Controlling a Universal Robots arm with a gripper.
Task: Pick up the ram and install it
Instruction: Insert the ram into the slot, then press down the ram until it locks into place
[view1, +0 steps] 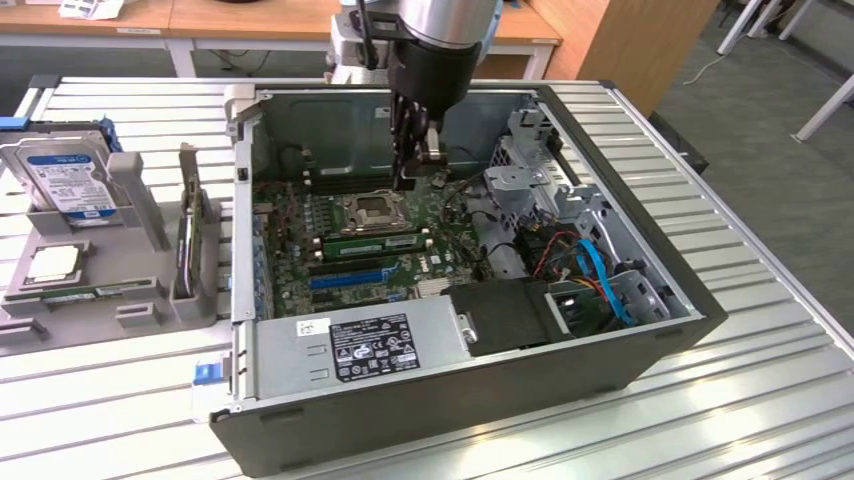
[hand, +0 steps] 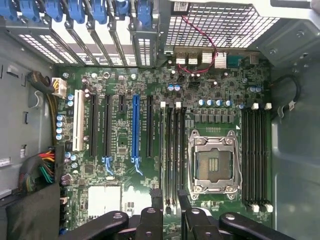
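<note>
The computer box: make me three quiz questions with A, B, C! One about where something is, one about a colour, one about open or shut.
1. Where is the hard drive?
A. In the grey holder at the exterior view's left of the case.
B. Inside the case.
C. On the floor.

2. What colour is the brightest long slot on the board?
A. Red.
B. Blue.
C. Yellow.

3. How is the claw?
A. Shut on a cable.
B. Shut on the hard drive.
C. Open.

Answers: 1 A, it stands outside the case; 2 B, one blue strip among black slots; 3 C, its fingers stand apart.
</note>
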